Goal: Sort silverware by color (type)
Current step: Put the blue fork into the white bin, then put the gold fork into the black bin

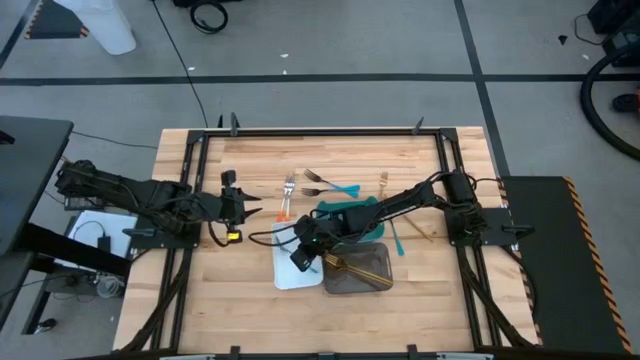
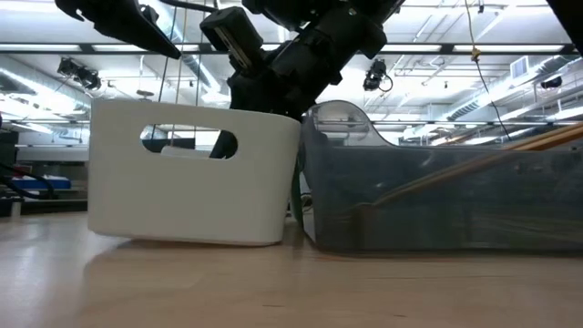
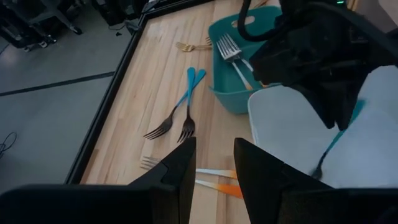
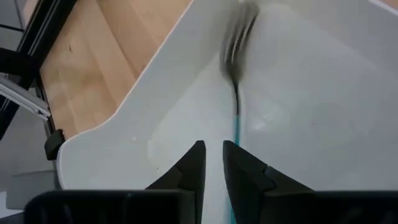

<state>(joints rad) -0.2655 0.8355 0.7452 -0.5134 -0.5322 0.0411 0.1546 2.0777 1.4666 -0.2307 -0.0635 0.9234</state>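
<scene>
A: I've got the right gripper (image 1: 303, 256) over the white tray (image 1: 285, 274), fingers letting go of a blue-handled fork (image 4: 235, 93) hanging into it.

B: And beyond the tray?

A: Left gripper (image 1: 252, 209) waits beside it, fingers parted; two orange forks (image 3: 211, 179) past that, then two blue forks (image 3: 183, 106).

From the low view I can't see inside the white tray (image 2: 191, 173); its wall hides everything. The blue-handled fork (image 4: 236, 56) blurs at its head in my right wrist view, its handle vanishing behind the fingers (image 4: 193, 163).
</scene>
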